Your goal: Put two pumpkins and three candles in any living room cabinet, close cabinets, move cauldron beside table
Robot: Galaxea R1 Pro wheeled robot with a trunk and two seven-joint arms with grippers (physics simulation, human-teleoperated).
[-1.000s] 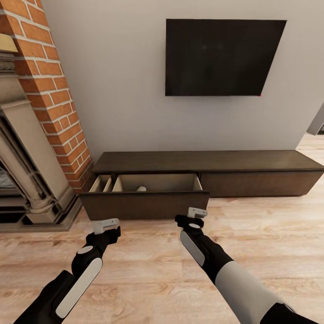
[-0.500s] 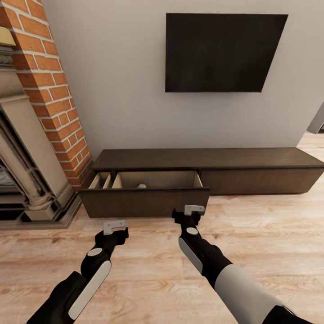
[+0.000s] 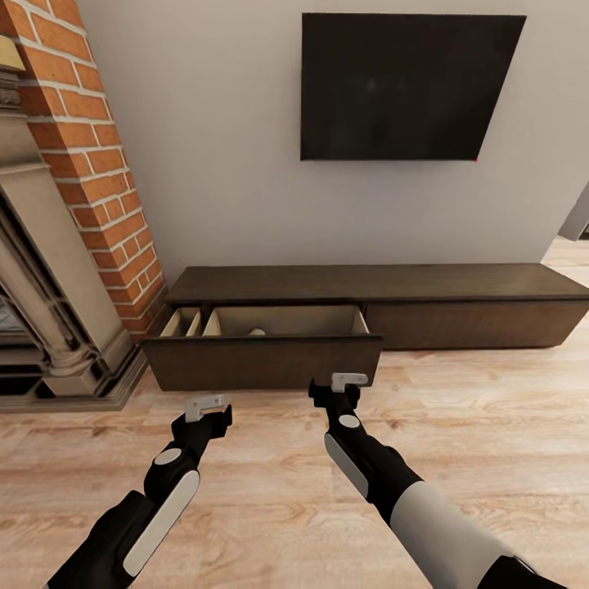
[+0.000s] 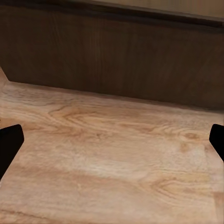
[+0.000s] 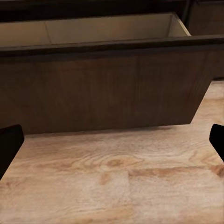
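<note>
Against the grey wall beneath a dark TV (image 3: pixel 409 86), the cabinet (image 3: pixel 458 307) has its left drawer (image 3: pixel 262 360) pulled out, possibly holding a candle (image 3: pixel 257 332). Both the left gripper (image 3: pixel 206 405) and right gripper (image 3: pixel 350 381) hang near its front, fingers spread, empty. Pushing it closed looks next.

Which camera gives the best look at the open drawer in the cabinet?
The head view: it shows the whole drawer pulled out of the cabinet, with its pale interior and dividers. The right wrist view shows its front panel and some of the interior up close; the left wrist view shows just part of the dark front.
</note>
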